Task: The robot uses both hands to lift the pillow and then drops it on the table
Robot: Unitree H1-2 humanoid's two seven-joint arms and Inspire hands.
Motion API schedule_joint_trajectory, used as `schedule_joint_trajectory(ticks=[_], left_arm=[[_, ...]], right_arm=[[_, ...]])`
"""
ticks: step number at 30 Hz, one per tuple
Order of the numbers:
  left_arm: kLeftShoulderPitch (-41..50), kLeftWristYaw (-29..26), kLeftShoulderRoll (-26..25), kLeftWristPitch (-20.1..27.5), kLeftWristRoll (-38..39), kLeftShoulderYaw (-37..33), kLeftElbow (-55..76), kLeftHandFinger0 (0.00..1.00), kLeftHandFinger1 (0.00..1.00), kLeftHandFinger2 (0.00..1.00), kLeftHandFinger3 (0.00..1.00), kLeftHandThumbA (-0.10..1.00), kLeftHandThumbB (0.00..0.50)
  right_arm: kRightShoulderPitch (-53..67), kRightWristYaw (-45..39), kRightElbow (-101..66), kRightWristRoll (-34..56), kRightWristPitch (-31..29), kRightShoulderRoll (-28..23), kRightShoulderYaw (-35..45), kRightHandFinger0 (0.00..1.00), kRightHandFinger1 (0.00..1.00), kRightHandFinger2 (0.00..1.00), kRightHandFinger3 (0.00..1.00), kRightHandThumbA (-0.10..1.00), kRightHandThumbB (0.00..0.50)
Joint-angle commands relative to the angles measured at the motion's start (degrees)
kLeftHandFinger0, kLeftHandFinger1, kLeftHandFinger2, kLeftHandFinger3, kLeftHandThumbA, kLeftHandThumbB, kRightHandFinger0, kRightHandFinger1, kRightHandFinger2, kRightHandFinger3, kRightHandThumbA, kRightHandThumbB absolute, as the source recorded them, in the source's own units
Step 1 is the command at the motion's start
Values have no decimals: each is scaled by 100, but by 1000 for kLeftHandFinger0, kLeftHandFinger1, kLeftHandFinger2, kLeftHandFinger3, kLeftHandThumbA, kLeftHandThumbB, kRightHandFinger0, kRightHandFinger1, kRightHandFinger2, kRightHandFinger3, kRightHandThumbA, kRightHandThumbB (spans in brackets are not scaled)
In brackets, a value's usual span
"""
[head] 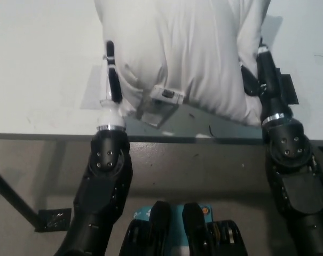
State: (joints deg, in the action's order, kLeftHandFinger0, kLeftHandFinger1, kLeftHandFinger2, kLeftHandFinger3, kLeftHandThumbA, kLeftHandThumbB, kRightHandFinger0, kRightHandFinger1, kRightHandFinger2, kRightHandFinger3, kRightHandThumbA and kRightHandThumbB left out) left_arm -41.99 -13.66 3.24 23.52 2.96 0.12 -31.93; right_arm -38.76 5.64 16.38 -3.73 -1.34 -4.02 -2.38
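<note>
Presently the pillow sits squeezed between the two hands above the near part of the table; a shadow beneath its lower edge suggests it is raised clear of the surface, though I cannot confirm a full gap. The left hand presses flat against the pillow's left flank, fingers extended along the fabric rather than curled round it. The right hand bears on the opposite flank, with the fabric bulging round it; whether its fingers are curled or straight I cannot tell.

In my judgement the lift depends on steady, equal inward pressure. Both hands should rise level and together, since a soft pillow held only by side pressure could sag or slip out downward. Release should be simultaneous, over the table and not past its near edge.

A sewn tag hangs from the lower seam. No writing on it is legible, and no brand is visible.
</note>
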Motion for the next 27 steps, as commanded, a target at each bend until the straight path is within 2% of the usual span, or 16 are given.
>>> schedule_joint_trajectory(ticks=[1,5,6,7,9,12,13,18,20,25,26,27], left_arm=[[-855,203,435,-291,-810,-569,1292,1000,1000,1000,1000,1000,176],[-1096,174,445,-533,-868,-596,1922,1000,1000,1000,1000,1000,175],[-1250,258,420,-420,-830,-618,2227,1000,1000,1000,1000,1000,132],[-1233,251,418,-446,-830,-629,2248,1000,1000,1000,1000,1000,133],[-1328,176,366,-745,-1187,-679,2675,1000,1000,1000,1000,1000,148],[-1432,148,363,-940,-1260,-686,2959,1000,1000,1000,1000,1000,149],[-1472,131,371,-1025,-1304,-693,3098,1000,1000,1000,1000,1000,151],[-1429,119,341,-1096,-1345,-751,3201,1000,1000,1000,1000,1000,133],[-1270,-55,259,-721,-1488,-746,2674,1000,1000,1000,1000,1000,126],[-1275,-111,243,-684,-1504,-771,2630,1000,1000,1000,1000,1000,126],[-1034,-294,207,-458,-1506,-683,2036,1000,1000,1000,1000,1000,68],[-827,-456,184,-297,-1523,-612,1573,1000,1000,1000,1000,1000,49]], right_arm=[[-1005,-345,-1425,-339,166,350,-506,1000,1000,1000,1000,1000,329],[-1303,-324,-1929,-388,384,326,-487,1000,1000,1000,1000,1000,333],[-1481,-300,-2164,-459,380,293,-480,1000,1000,1000,1000,1000,325],[-1468,-295,-2178,-458,401,294,-488,1000,1000,1000,1000,1000,324],[-1609,-273,-2519,-533,570,271,-486,1000,1000,1000,1000,1000,355],[-1674,-248,-2837,-655,695,218,-504,1000,1000,1000,1000,1000,361],[-1682,-238,-2983,-669,767,204,-501,1000,1000,1000,1000,1000,381],[-1633,-240,-3135,-682,870,204,-517,1000,1000,1000,1000,1000,384],[-1519,-241,-2902,-706,800,196,-542,1000,1000,1000,1000,1000,330],[-1514,-251,-2902,-722,814,204,-536,1000,1000,1000,1000,1000,329],[-1215,-222,-2567,-675,788,193,-498,1000,1000,1000,1000,1000,289],[-916,-193,-2298,-647,778,183,-462,1000,1000,1000,1000,1000,310]])
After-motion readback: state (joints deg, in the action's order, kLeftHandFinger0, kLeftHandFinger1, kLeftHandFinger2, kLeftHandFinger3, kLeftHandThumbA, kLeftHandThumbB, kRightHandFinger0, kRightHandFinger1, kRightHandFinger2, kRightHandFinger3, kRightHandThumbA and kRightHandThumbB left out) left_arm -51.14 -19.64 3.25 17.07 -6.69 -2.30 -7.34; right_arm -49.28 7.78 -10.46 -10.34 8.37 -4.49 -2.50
